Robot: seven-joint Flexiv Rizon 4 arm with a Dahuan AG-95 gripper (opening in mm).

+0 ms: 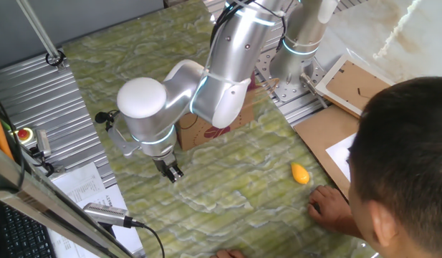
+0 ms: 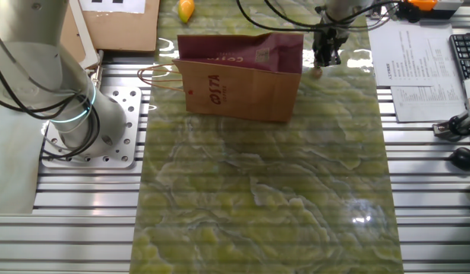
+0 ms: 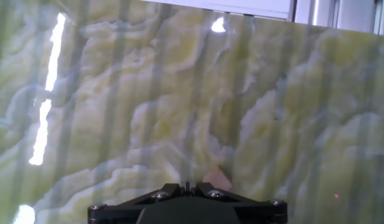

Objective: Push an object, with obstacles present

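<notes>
The tiny pale tan cube (image 3: 216, 178) lies on the green marbled table, touching the right side of my fingertips in the hand view. In the other fixed view the cube (image 2: 317, 73) sits just below my gripper (image 2: 326, 59), to the right of the bag. My gripper (image 3: 187, 185) is shut and empty, tips down at the table; it also shows in one fixed view (image 1: 170, 173), where I cannot make out the cube. The brown COSTA paper bag (image 2: 242, 80) lies on its side left of the gripper; the arm partly hides the bag (image 1: 199, 132) in one fixed view.
An orange-yellow teardrop lump (image 1: 300, 173) lies near the table's edge, also in the other fixed view (image 2: 187, 9). A person's head (image 1: 407, 158) and hand (image 1: 328, 206) are at that side. Papers (image 2: 417, 68) and a keyboard (image 2: 465, 53) lie beyond the table edge.
</notes>
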